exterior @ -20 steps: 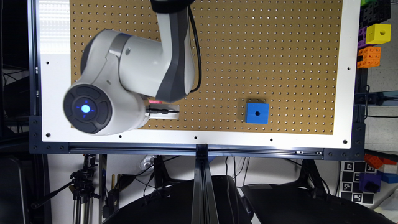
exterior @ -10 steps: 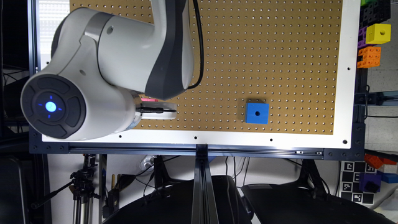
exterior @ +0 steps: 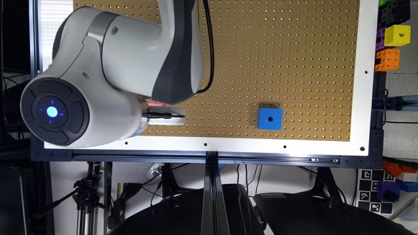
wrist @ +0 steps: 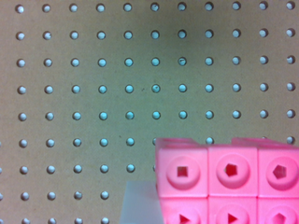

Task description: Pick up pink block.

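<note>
The pink block sits in the lower right of the wrist view, close under the camera, showing two rows of joined cubes, each with a round recess in its face. In the exterior view only a thin pink sliver peeks out at left of centre, just above the white part of the gripper, with the arm's big wrist housing covering the rest. It is already off the pegboard.

The block looks like hard moulded plastic: light, rigid, with smooth glossy faces that could slide under a weak pinch. It should not crush or bend. Its flat, parallel long sides seem the best place to take hold, across the narrow width of two cubes, near the middle cube so it does not swing.

A pale translucent shape beside the block in the wrist view may be a finger pad, and the jaws are pressed on the block.

The blue cube lies well apart, toward the lower right of the board.
</note>
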